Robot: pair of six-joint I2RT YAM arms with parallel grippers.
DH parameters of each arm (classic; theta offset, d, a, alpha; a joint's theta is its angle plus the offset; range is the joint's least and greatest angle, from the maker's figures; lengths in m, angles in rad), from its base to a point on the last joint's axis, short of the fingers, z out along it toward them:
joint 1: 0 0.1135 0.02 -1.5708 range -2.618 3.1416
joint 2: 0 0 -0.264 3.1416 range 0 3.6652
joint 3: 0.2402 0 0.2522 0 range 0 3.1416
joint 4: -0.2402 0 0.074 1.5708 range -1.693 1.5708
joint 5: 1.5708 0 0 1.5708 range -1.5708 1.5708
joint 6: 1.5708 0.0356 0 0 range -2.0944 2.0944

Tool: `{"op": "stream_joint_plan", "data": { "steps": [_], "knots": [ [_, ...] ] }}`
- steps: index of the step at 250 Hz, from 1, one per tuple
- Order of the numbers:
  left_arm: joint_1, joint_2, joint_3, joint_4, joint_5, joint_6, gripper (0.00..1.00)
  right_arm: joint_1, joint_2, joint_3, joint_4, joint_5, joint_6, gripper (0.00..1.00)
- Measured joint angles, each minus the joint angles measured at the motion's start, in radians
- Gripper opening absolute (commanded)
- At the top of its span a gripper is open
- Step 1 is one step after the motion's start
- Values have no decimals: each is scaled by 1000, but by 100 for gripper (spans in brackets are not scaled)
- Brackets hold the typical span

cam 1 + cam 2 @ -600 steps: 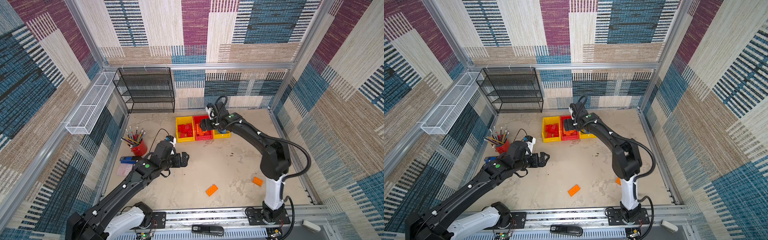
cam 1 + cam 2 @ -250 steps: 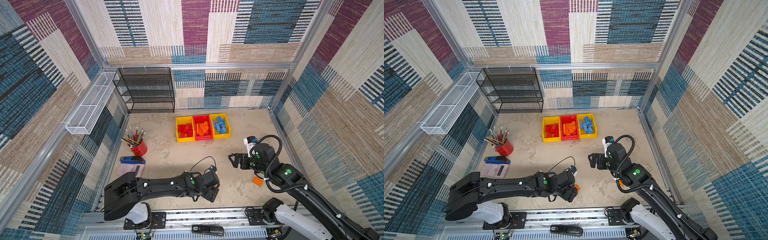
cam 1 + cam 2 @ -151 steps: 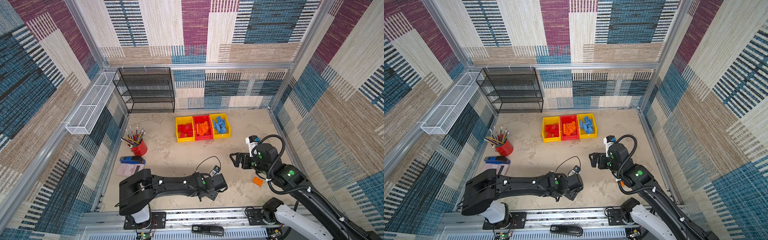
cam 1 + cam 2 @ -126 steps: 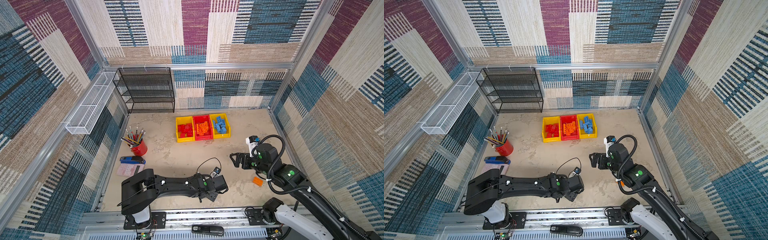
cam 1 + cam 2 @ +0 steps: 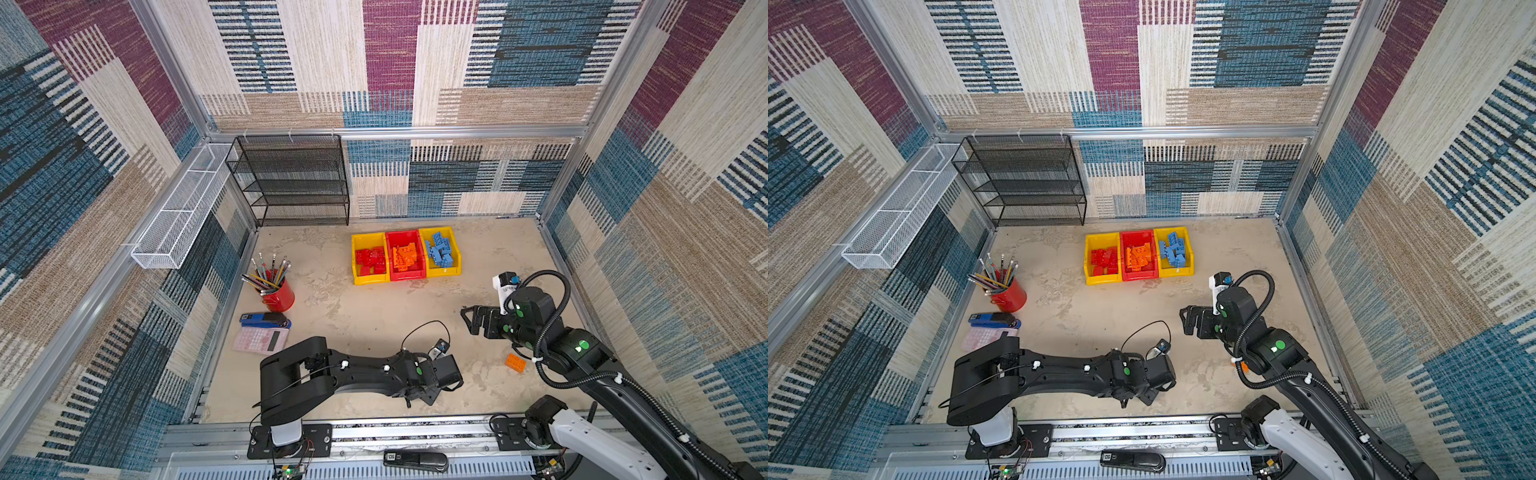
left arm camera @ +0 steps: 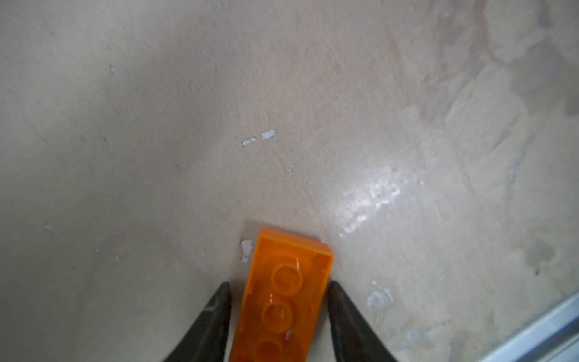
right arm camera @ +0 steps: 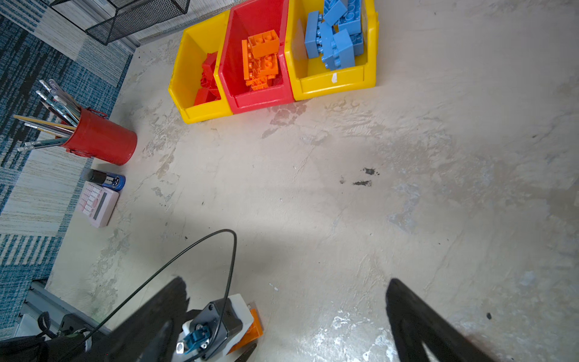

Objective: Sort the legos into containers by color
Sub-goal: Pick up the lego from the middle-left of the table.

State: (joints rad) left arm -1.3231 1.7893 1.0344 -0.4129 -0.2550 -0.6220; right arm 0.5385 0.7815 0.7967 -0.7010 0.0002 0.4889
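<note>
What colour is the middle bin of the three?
Red. The middle bin holds the orange bricks. It shows best in the right wrist view.

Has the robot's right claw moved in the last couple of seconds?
Yes. The right gripper has come away from the containers, back toward the front rail.

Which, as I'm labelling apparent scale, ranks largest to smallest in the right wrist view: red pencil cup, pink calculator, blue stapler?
1. red pencil cup
2. pink calculator
3. blue stapler, seen partly end-on, so it looks short
</note>
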Motion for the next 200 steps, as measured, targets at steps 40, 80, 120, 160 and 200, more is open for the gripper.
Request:
{"op": "stream_joint_plan", "data": {
  "steps": [40,80,120,160,200],
  "knots": [
    [-1,-1,5,4,-11,-1,18,0,1,0,0,3,0,99],
    [13,-26,6,-74,-32,0,15,0,3,2,1,3,0,99],
    [86,-88,44,-143,-50,22,15,0,20,23,5,5,0,99],
    [239,-127,129,-191,-51,84,16,0,64,68,8,12,-1,99],
    [396,-79,320,-221,-26,188,16,-5,138,119,23,37,-21,99]
  ]
}}
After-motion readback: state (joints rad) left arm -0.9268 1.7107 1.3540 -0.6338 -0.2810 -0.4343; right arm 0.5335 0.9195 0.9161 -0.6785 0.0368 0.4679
